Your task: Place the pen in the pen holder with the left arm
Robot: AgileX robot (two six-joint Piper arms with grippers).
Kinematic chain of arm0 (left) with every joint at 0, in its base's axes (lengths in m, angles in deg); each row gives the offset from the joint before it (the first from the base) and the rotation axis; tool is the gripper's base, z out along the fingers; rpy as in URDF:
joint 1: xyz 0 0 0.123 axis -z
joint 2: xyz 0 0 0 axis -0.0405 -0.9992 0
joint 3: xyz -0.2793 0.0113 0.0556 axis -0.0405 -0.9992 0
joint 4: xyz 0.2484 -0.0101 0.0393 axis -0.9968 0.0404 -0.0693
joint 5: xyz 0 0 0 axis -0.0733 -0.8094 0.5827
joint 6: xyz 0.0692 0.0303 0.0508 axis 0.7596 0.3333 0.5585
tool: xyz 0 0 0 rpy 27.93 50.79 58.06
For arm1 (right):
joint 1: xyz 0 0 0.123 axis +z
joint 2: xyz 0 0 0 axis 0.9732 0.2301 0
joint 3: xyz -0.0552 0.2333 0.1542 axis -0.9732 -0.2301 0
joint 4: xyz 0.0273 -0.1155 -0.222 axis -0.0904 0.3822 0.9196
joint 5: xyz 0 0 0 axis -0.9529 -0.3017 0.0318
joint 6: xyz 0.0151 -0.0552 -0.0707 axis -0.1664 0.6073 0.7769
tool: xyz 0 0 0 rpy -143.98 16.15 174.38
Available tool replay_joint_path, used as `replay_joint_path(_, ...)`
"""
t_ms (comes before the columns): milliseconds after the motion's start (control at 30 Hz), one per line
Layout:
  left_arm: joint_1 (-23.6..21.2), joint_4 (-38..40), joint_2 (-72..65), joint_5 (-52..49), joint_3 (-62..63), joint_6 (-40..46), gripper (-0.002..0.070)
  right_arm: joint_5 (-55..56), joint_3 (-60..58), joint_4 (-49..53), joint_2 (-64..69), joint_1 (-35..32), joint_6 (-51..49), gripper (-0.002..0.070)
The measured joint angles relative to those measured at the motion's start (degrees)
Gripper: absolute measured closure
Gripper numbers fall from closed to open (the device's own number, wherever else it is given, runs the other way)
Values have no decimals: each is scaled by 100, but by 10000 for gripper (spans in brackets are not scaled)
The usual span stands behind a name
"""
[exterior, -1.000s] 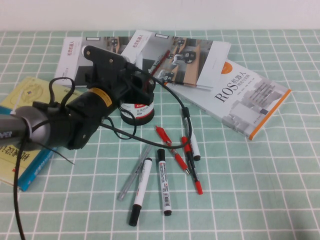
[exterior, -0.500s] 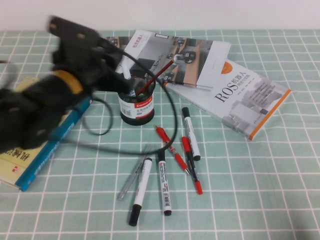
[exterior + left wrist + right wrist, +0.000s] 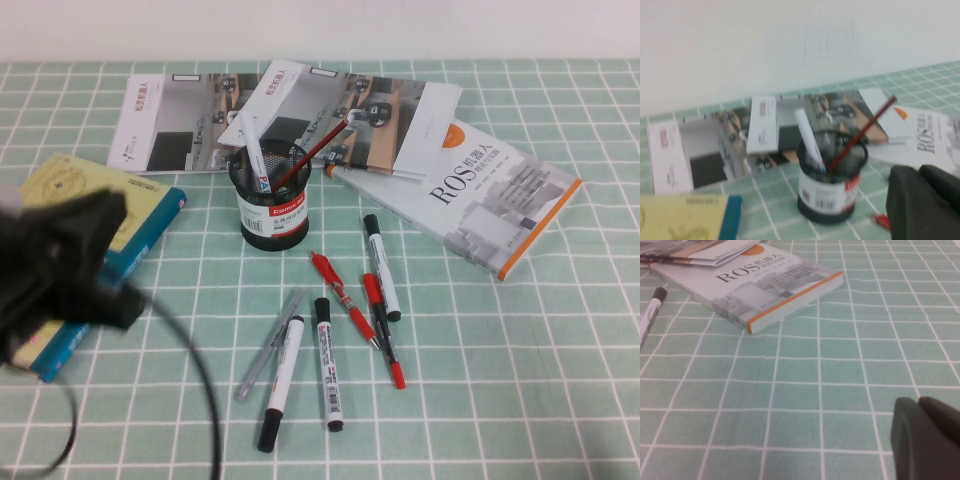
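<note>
The all-white pen [image 3: 253, 160] stands tilted inside the black mesh pen holder [image 3: 273, 215], beside a slim red pen [image 3: 312, 150]. Both show in the left wrist view, the pen [image 3: 809, 140] in the holder [image 3: 827, 195]. My left gripper [image 3: 100, 215] is a blurred black mass at the left, over the yellow-and-blue book, well clear of the holder. In the left wrist view the left gripper [image 3: 920, 172] has its fingers together and holds nothing. My right gripper [image 3: 920, 402] is out of the high view; it hangs shut and empty over bare tablecloth.
Magazines [image 3: 180, 120] and a ROS book [image 3: 480, 195] lie behind and right of the holder. Black-capped white markers [image 3: 283, 375], red pens [image 3: 345, 295] and a slim grey pen [image 3: 268, 345] are scattered in front. A yellow-and-blue book [image 3: 150, 215] lies at the left.
My left arm has drawn back from over the holder toward the left front, leaving the white pen standing in the holder. The holder and other items have not moved.
</note>
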Motion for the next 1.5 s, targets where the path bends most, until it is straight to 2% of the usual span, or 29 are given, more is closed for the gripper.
replay_joint_path(233, 0, 14, 843, -215, -726, -107, 675, 0, 0, 0, 0, 0, 0, 696)
replay_joint_path(667, -13, 43, 1214, -808, -880, -208, 675, 0, 0, 0, 0, 0, 0, 696)
replay_joint_path(733, -148, 208, 1499, -893, -1014, -17, 675, 0, 0, 0, 0, 0, 0, 696)
replay_joint_path(900, -868, 895, 2741, -927, -1620, 502, 675, 0, 0, 0, 0, 0, 0, 696)
replay_joint_path(1067, -1306, 1086, 3946, -1062, -2286, 626, 675, 0, 0, 0, 0, 0, 0, 696)
replay_joint_path(1267, -1472, 1157, 4988, -1528, -2613, 705, 675, 0, 0, 0, 0, 0, 0, 696)
replay_joint_path(1500, -1472, 1300, 5114, -2077, -2828, 845, 675, 0, 0, 0, 0, 0, 0, 696)
